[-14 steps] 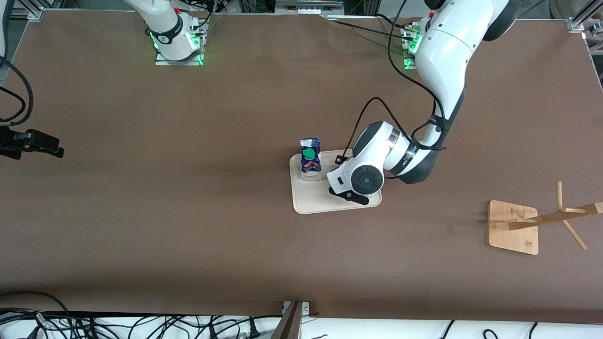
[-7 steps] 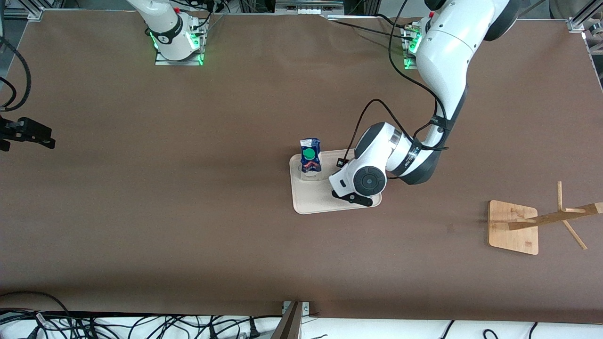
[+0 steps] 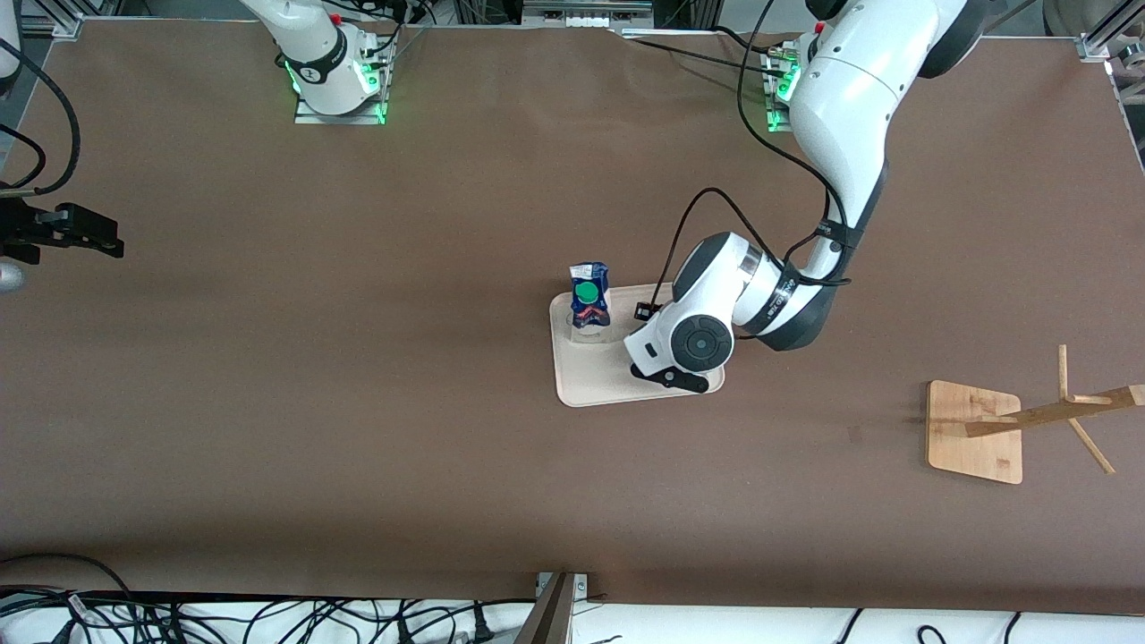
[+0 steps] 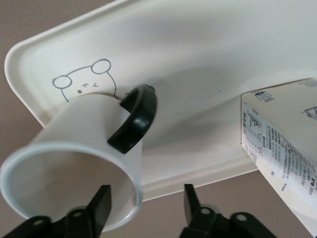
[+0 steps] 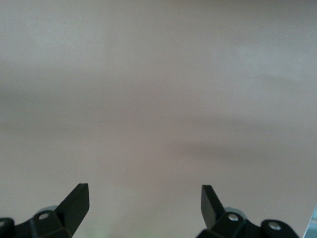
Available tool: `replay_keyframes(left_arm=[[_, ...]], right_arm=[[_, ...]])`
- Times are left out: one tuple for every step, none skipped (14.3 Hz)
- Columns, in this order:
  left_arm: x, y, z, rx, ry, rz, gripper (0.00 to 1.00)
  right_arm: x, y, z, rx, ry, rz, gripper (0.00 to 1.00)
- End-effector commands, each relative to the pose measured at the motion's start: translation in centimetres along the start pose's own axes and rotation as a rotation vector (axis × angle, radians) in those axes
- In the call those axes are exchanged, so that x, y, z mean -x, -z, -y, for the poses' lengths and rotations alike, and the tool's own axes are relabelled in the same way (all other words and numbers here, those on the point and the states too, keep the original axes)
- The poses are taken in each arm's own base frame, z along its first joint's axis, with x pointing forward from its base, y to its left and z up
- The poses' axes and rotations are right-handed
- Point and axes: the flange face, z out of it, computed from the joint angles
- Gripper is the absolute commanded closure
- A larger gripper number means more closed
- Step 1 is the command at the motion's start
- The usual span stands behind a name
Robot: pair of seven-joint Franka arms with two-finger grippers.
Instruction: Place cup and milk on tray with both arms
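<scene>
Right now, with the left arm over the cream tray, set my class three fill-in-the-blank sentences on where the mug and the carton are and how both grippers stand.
1. The dark blue gable-top milk carton stands upright on the cream rounded ____.
2. The white mug has a loop handle coloured ____.
3. The left gripper is open, with one finger inside the white ____.
4. The right gripper, over bare brown table, holds ____.

Missing words: tray; black; mug; nothing

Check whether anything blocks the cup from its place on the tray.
Nothing visible does: the cup already stands on the tray, beside the milk. The left gripper is open around the cup's rim, one finger inside it. The right gripper waits open over bare table.
</scene>
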Motion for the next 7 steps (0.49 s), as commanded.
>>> replay_keyframes(left_arm=[[-0.1, 0.8, -0.3, 0.021, 0.039, -0.010, 0.00], [-0.2, 1.0, 0.1, 0.028, 0.052, -0.009, 0.00], [-0.1, 1.9, 0.5, 0.035, 0.063, -0.018, 0.00], [0.1, 2.8, 1.0, 0.038, 0.070, -0.025, 0.00], [0.5, 4.7, 2.4, 0.030, 0.089, -0.047, 0.00], [1.1, 6.8, 3.6, 0.028, 0.102, -0.071, 0.00], [2.0, 9.4, 4.8, 0.031, 0.117, -0.107, 0.00]], right_arm=[[0.0, 0.6, -0.7, 0.003, -0.001, 0.011, 0.00], [0.0, 0.6, -0.5, 0.002, 0.002, 0.011, 0.00], [0.0, 0.6, -0.4, -0.001, 0.002, 0.010, 0.00], [0.1, 0.5, -0.4, -0.002, 0.004, 0.016, 0.00], [0.0, 0.5, -0.3, -0.002, 0.004, 0.017, 0.00], [0.0, 0.5, -0.2, -0.011, 0.003, 0.016, 0.00], [0.0, 0.5, 0.0, -0.035, 0.000, 0.009, 0.00]])
